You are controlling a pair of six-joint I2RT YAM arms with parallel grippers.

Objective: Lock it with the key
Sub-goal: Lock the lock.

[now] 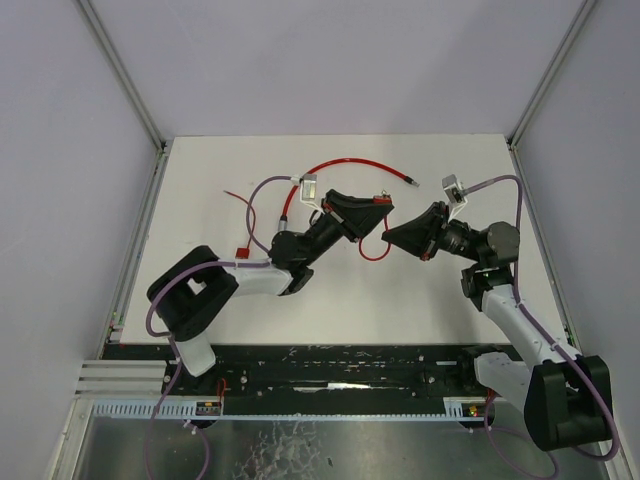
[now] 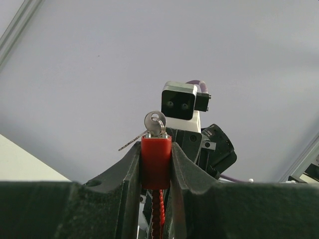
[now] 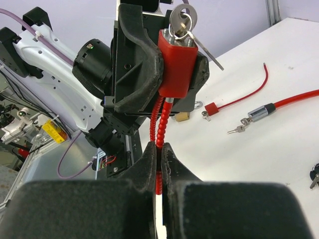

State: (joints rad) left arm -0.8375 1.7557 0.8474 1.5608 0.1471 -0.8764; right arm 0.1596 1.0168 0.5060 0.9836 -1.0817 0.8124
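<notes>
Left gripper [image 2: 156, 150] is clamped on the red lock [image 3: 177, 62], one finger on each side of the body, holding it upright off the table [image 3: 279, 164], in the upper middle of the right wrist view and mid-frame in the top view. The key [image 3: 182, 19] sits in the top of the lock with its ring on, head sticking up and free of both grippers. Right gripper [image 3: 158, 152] has its jaws together on the red cable [image 3: 160, 119] just below the lock, at lower centre of its own view. We see two cable strands running up into the bottom of the lock, so we judge the cable is seated, though the joint itself is partly hidden behind the left fingers. The rest of the cable hangs in a small loop in the air by the grippers in the overhead view. Loose small keys [image 3: 237, 129] lie on the table at mid right, not in play. We read the step in hand as lock braced, key in, not yet turned. The next move likely calls for the right gripper to let go of the cable, rise to the key head, pinch it flat and twist while the left keeps the body from rotating. The risk is pinching the ring instead of the key head.
</notes>
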